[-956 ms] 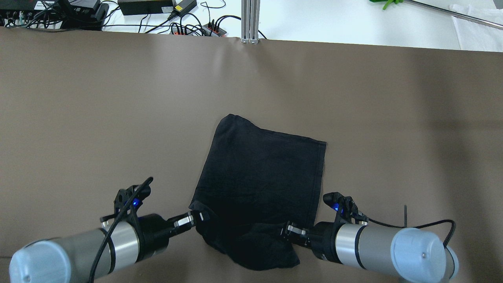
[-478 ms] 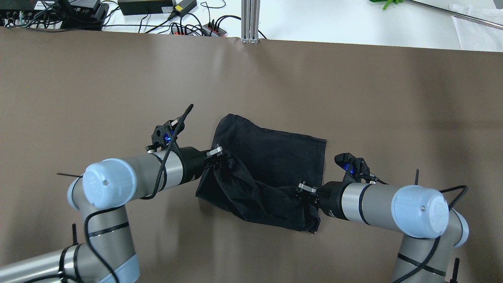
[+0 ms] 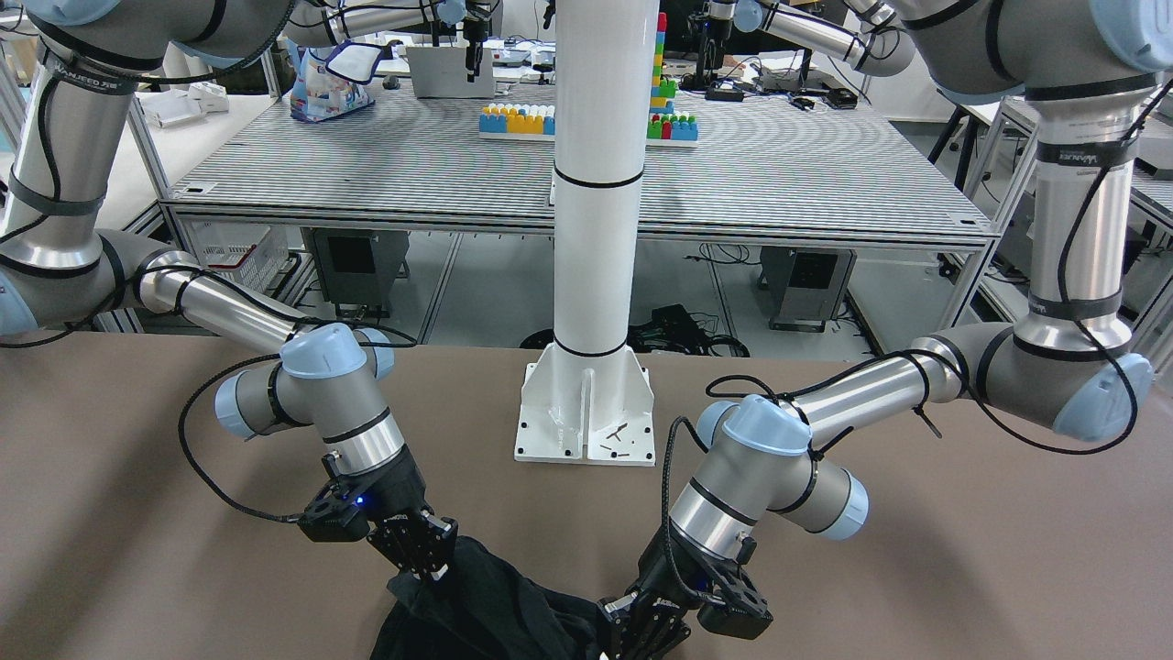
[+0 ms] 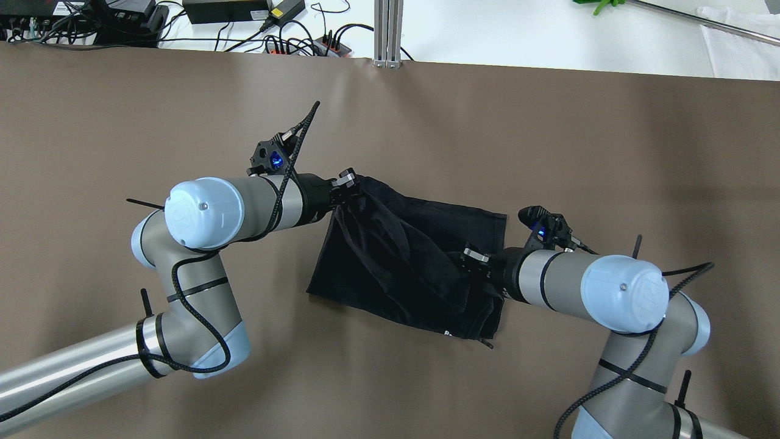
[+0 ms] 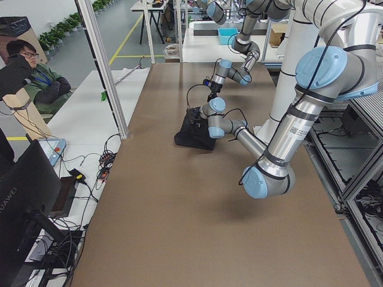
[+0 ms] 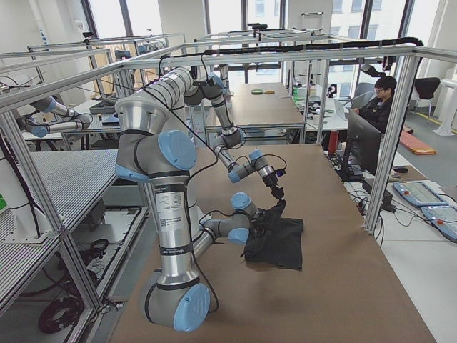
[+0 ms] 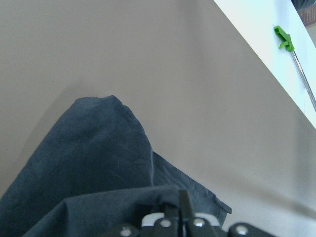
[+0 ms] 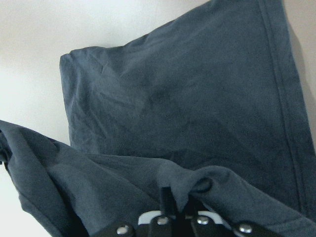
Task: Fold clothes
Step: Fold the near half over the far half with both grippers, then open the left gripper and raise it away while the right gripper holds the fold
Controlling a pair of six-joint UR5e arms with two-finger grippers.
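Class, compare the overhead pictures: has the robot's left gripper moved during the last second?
Yes. The left gripper, shut on the soft black fabric garment, moved up the view toward the fixed aluminium post.

Black garment (image 4: 414,262) on my plain brown surface (image 4: 548,134)
I see matte black cloth with a small white mark (image 4: 446,333); my arms (image 4: 244,210) are silver, capped pale blue.

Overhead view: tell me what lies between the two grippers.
Only the black garment, its lifted edge sagging from left gripper to right gripper, in the overhead view.
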